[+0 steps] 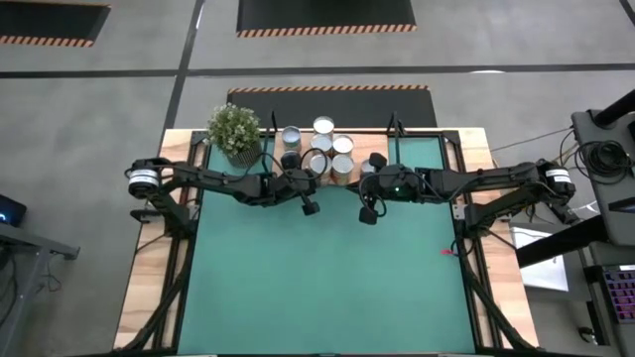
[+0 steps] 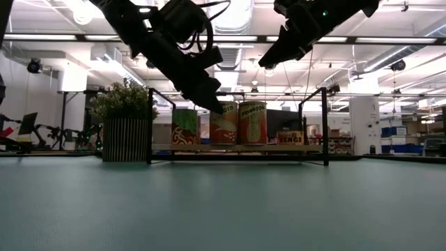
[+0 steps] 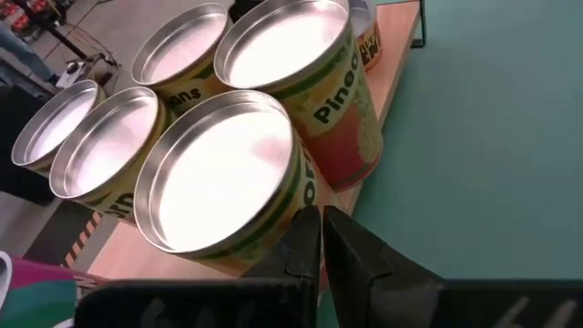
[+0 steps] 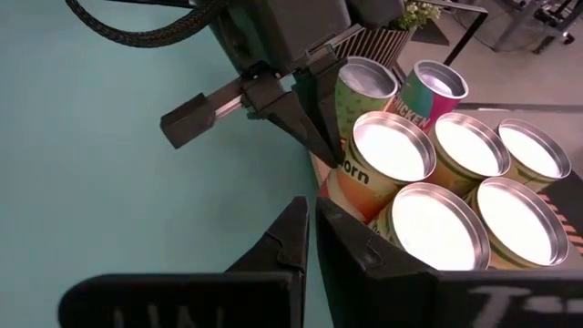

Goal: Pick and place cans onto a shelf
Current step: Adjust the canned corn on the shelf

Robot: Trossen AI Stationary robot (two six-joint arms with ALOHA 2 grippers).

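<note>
Several cans (image 1: 329,151) with shiny silver tops stand close together on the wooden shelf (image 2: 237,148) at the table's far edge. They also show in the left wrist view (image 3: 228,173) and the right wrist view (image 4: 437,173). My left gripper (image 1: 319,180) is shut. It slants down toward the near-left side of the can group, and its tips (image 3: 319,232) are right beside the nearest green-yellow can (image 3: 219,182). My right gripper (image 1: 362,188) is shut and empty. It hangs above the mat just right of the cans and shows in its own wrist view (image 4: 310,228). My left gripper's shut fingertips (image 3: 305,228) stand right at the upper side wall of the nearest green-yellow can. They come at it slanting down from the left. I cannot tell whether they touch the can. The can stands upright on the shelf.
A potted plant (image 1: 235,129) stands at the shelf's left end. Thin black frame posts (image 2: 325,125) rise at the shelf's ends. The green mat (image 1: 327,288) stretches from the shelf toward the near edge. A small red mark (image 1: 446,252) lies near the mat's right side.
</note>
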